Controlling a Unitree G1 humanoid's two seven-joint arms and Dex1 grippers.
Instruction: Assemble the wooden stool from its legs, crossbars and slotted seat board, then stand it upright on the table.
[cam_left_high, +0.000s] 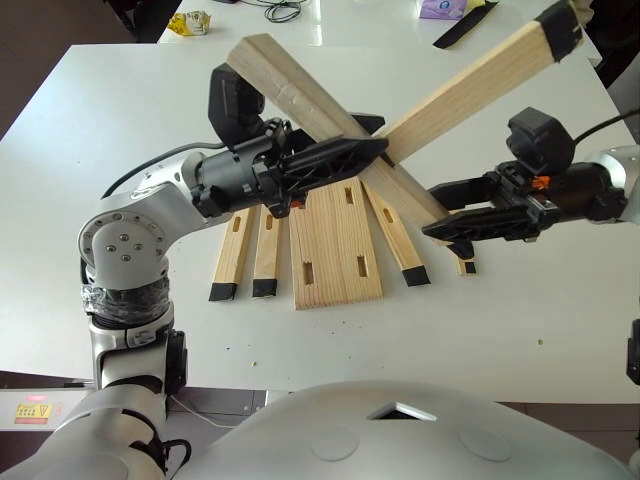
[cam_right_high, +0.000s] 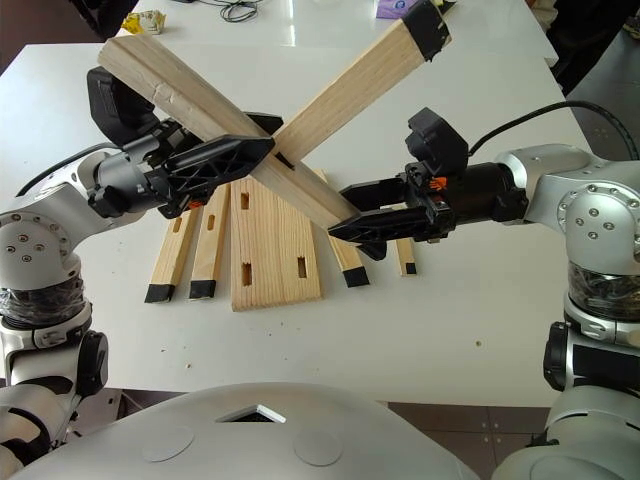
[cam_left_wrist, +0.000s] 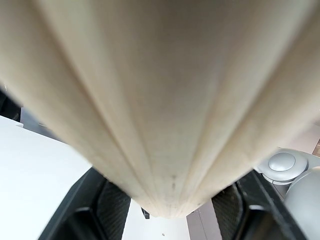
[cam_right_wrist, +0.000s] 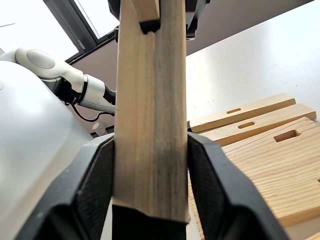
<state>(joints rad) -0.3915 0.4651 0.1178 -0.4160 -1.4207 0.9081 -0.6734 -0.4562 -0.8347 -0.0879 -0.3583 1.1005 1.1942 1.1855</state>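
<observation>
Wooden crossed legs (cam_left_high: 300, 92) hang above the table (cam_left_high: 520, 330) — left pincer (cam_left_high: 375, 150) clamped tight at their joint; right pincer (cam_left_high: 432, 212) gripping the 4 o'clock end; we see the seat board (cam_left_high: 335, 250) lying flat beneath.

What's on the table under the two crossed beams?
The slotted seat board lies flat, two legs at its left, another leg at its right. The beams and left gripper cover their far ends.

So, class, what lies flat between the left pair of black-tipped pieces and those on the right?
The slotted seat board, flat on the table, as the left eye view shows.
</observation>
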